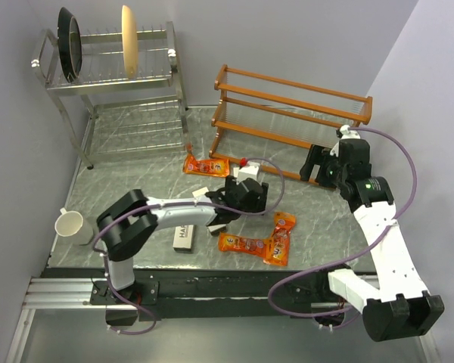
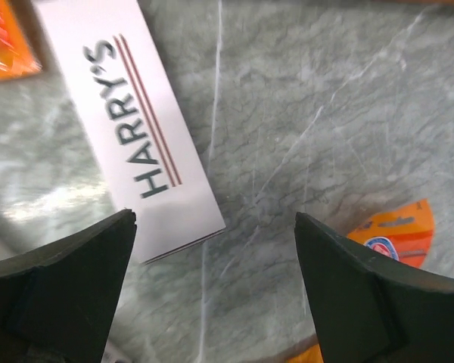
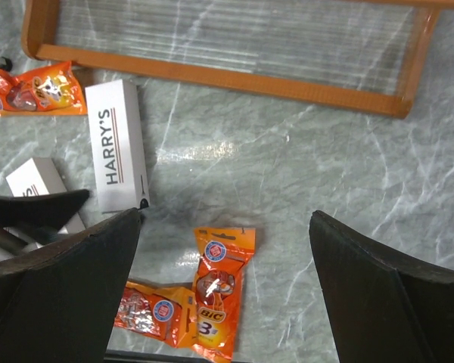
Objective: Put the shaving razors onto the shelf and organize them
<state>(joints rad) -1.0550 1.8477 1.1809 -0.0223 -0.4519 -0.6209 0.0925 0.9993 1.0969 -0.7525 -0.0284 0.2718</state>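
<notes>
now: left arm (image 1: 174,208) bent low mid-table, left gripper (image 2: 216,227) fingers apart above end of flat pale-grey "harry's" box (image 2: 136,136) lying on table (image 1: 136,162); right arm (image 1: 382,227) stretched toward low orange-brown wooden shelf (image 3: 212,76), right gripper (image 3: 225,219) fingers wide apart.

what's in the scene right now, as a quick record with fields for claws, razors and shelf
left claw: open, holding nothing, above the end of a Harry's box
right claw: open, holding nothing, above the table in front of the shelf
other Harry's boxes: two, flat on the table by the left arm
orange packs: three, flat on the table
razors on shelf: none seen
other: steel dish rack at back left, white cup at the table's left edge
</notes>
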